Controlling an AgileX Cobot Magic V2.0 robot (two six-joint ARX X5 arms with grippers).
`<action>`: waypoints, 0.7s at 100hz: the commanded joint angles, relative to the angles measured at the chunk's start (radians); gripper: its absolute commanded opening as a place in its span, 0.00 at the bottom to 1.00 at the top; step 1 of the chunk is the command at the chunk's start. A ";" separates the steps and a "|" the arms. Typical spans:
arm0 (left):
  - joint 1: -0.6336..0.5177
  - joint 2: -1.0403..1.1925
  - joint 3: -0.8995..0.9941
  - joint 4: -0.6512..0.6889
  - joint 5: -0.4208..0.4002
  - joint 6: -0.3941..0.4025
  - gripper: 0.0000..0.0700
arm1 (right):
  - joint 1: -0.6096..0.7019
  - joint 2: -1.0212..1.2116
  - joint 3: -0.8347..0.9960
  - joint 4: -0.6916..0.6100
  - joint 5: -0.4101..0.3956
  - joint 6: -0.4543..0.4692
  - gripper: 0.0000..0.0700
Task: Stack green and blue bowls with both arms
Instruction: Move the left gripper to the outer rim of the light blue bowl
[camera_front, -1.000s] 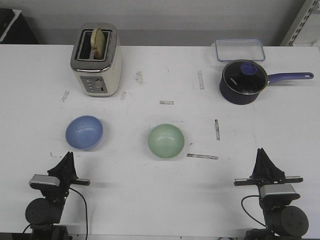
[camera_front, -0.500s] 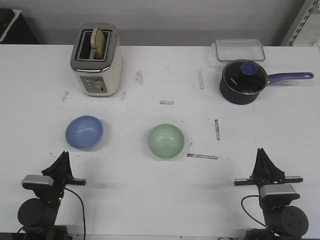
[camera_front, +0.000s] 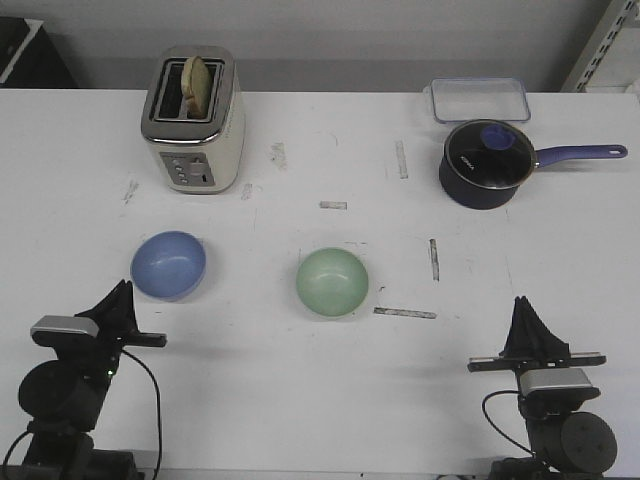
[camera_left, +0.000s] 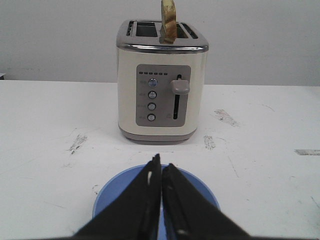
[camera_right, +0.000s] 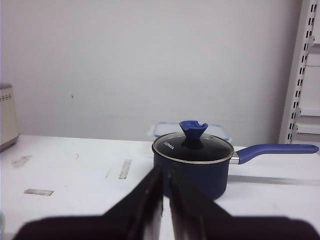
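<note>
Two arms stand at the near edge of the white worktop (camera_front: 300, 390). Since the earlier frames the left arm (camera_front: 62, 385) has shifted outward toward the left edge, its wrist block now further from centre; the right arm (camera_front: 560, 420) is unchanged in position. Bowls, toaster, saucepan and box lie as before.

Toaster (camera_front: 193, 120), cream with a chrome top, stands at the far left of the worktop with one slice of bread (camera_front: 197, 85) upright in a slot.

Saucepan (camera_front: 485, 165), dark blue, sits at the far right with its glass lid on and its handle pointing right; contents cannot be made out. Just behind it lies a clear plastic box (camera_front: 479, 98), nothing seen inside.

Blue bowl (camera_front: 168, 264) rests left of centre, upright, nothing in it, directly ahead of the left tool (camera_front: 121, 293). Green bowl (camera_front: 332, 281) rests near the centre, upright, nothing in it, well apart from the blue one.

Left tool: fingers pressed together, holding nothing, tip just short of the blue bowl's near rim. Right tool (camera_front: 524, 305): fingers likewise together, holding nothing, aimed toward the saucepan.
</note>
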 joint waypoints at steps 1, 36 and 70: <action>0.002 0.053 0.046 -0.005 -0.002 0.005 0.00 | -0.001 -0.001 0.002 0.006 0.003 -0.002 0.02; 0.002 0.296 0.180 -0.002 -0.004 0.004 0.00 | -0.001 -0.001 0.002 0.006 0.003 -0.002 0.02; 0.003 0.608 0.360 -0.106 -0.002 -0.152 0.00 | -0.001 -0.001 0.002 0.006 0.003 -0.002 0.02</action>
